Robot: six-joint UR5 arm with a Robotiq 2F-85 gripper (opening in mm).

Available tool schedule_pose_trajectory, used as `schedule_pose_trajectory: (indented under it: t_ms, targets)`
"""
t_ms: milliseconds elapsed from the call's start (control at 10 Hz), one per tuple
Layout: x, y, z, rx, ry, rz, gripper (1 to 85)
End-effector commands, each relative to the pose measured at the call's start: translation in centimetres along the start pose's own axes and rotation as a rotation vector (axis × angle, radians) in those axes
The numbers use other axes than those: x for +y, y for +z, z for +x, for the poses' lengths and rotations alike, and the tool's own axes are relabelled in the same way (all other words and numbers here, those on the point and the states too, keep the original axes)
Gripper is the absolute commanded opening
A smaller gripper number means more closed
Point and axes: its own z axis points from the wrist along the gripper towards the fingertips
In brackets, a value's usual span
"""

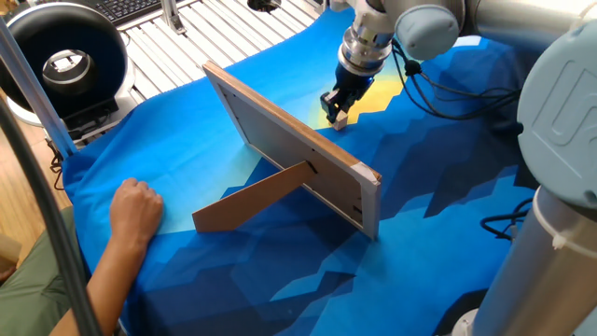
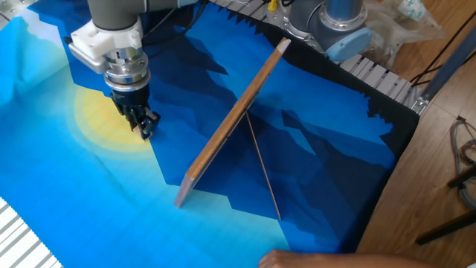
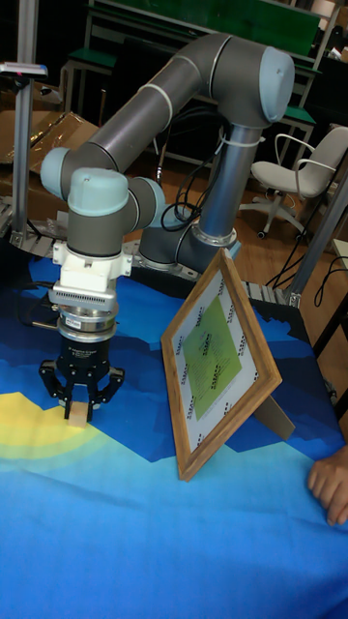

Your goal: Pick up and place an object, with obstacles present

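Claw (image 3: 80, 410) down on the yellow patch of the bench cloth (image 1: 215, 140), fingers straddling the cube (image 3: 74, 413) but not visibly clamped, board (image 1: 280, 140) upright nearby.

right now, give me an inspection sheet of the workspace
surface: blue cloth with a yellow patch, over a slatted table.
job's things: small wooden cube on the yellow patch; framed board standing tilted on its cardboard prop.
clutter: nothing seen.
grippers: pincer down around the cube, fingers either side; full closure unclear.
cables: black cables trailing behind the arm.
surroundings: a person's hand resting on the cloth; black ring-shaped device; office chair.
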Motion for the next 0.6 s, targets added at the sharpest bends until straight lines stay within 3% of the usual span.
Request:
schedule_pose_trajectory:
  t_ms: [0, 200, 400, 500]
  targets:
    - [0.5, -4.0, 0.3, 0.059, 0.011, 0.002, 1.3]
    - [1.0, -8.1, -0.3, 0.091, -0.016, 0.016, 1.3]
    - [1.7, -13.9, -0.7, 0.125, -0.047, 0.063, 1.3]
    - [3.0, -15.2, -0.6, 0.122, -0.036, 0.059, 1.3]
